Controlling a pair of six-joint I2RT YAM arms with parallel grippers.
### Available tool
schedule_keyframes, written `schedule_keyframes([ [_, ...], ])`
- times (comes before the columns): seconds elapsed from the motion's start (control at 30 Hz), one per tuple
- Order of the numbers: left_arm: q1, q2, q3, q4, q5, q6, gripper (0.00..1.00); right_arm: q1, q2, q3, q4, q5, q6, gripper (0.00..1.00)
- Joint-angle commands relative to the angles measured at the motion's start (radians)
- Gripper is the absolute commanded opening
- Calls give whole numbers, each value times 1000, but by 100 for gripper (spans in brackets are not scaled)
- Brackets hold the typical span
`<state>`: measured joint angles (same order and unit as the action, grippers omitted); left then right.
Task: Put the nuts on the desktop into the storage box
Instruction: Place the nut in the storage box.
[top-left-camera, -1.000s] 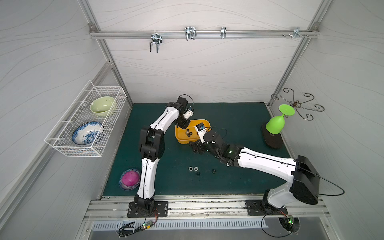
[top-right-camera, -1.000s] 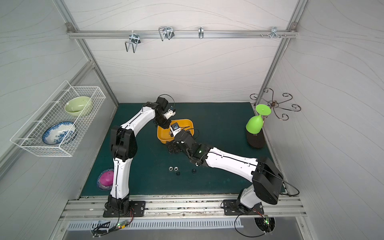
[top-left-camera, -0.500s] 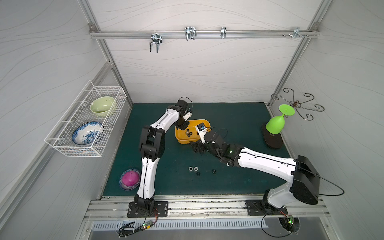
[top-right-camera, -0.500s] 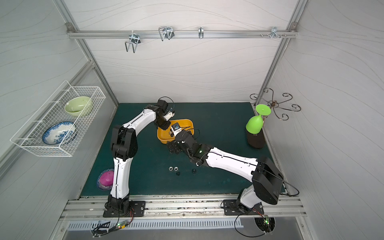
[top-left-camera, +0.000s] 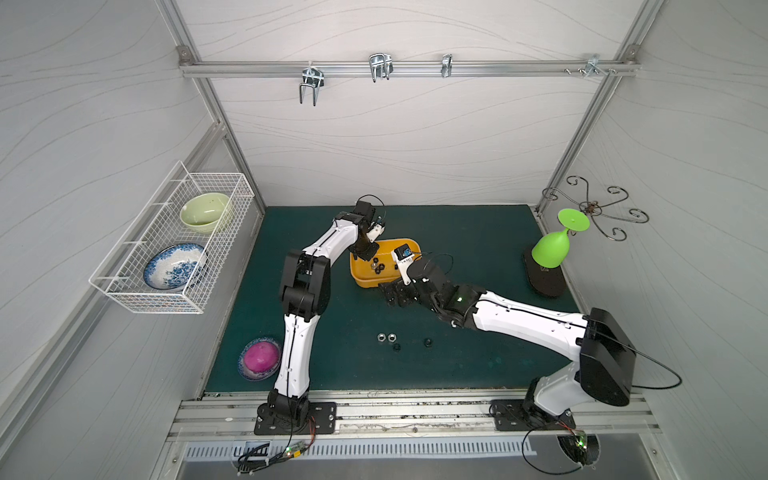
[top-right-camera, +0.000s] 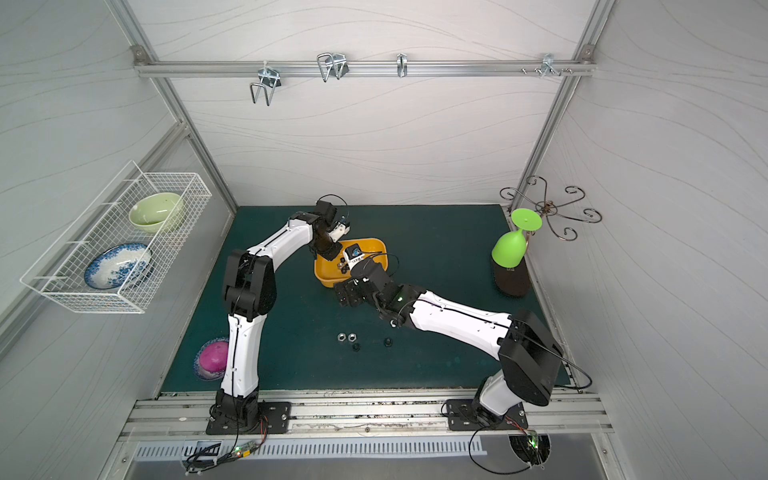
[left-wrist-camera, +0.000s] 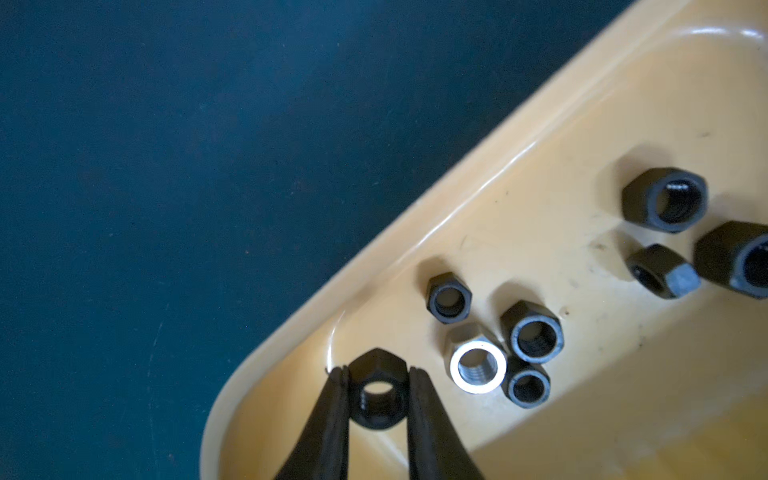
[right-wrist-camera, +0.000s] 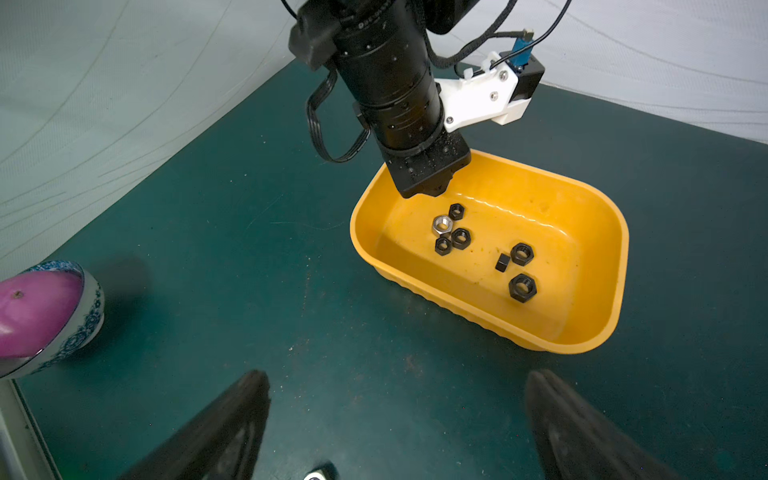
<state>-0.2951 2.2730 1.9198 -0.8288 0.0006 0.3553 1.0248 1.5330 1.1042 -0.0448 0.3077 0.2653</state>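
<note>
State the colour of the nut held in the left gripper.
Black nut, clearest in the left wrist view.

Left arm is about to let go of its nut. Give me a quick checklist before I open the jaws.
1. Left gripper shut on the black nut: ok.
2. Black nut over the storage box, just inside its corner rim: ok.
3. Drop height above the box floor: cannot tell.
4. The seven nuts in the box lie beside the held one, not under it: ok.
5. Right gripper open, empty, outside the box: ok.
6. Desktop cleared: not ok, four nuts lie on it.
</note>
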Motion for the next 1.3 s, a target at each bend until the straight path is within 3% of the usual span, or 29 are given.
schedule_keyframes([
  [0.0, 5, 28, -1, 23, 16, 0, 14, -9, 10, 25, -28, -38, 13, 99],
  [0.6, 11, -2, -25, 55, 34, 6, 35, -17, -10, 51, -52, -56, -51, 99],
  [0.97, 11, -67, -12, 21, 54, 14, 35, -17, -42, 58, -96, -56, -101, 99],
  [1.27, 11, -254, -28, -45, 135, -21, 36, -17, -84, 111, -276, -112, -95, 99],
])
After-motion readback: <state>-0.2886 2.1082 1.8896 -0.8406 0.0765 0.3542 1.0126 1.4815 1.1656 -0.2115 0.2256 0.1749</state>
